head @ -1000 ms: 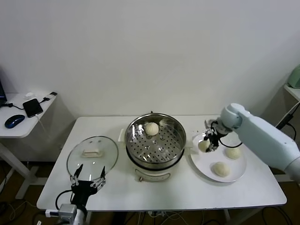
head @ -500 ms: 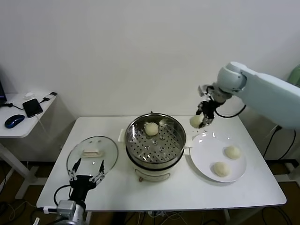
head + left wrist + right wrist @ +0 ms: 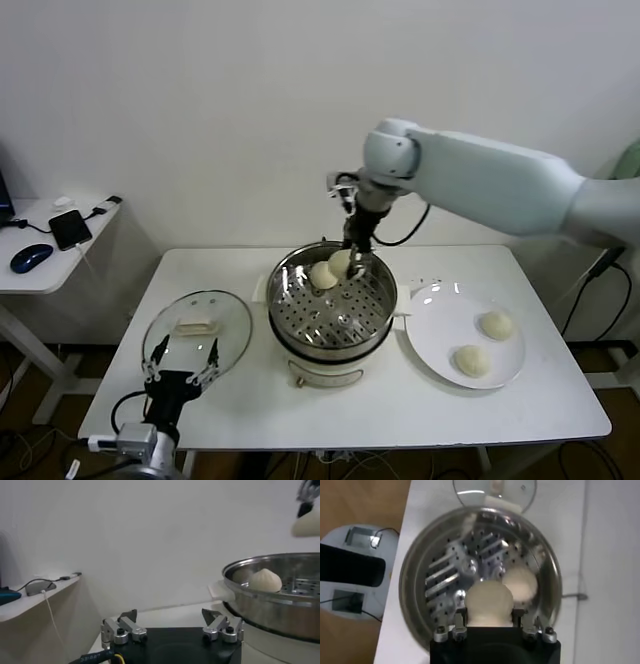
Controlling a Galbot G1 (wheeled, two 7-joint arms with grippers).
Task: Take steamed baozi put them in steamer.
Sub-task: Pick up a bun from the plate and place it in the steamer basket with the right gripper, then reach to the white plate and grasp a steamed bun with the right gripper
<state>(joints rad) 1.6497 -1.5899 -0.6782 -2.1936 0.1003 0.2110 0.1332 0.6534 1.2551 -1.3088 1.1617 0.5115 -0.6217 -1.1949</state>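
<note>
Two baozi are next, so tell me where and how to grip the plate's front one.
Grip the front baozi across its widest middle, coming straight down from above. It sits dome-up on the flat plate, apart from the other baozi, so the gripper's fingers likely fit either side. The right gripper holds a baozi over the steamer.

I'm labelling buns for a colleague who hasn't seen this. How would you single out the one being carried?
Find the shiny steamer in the middle of the white table. Above its far rim the right gripper hangs, shut on a baozi. Unlike the bun on the perforated tray and the two on the plate, it is held between fingers.
</note>
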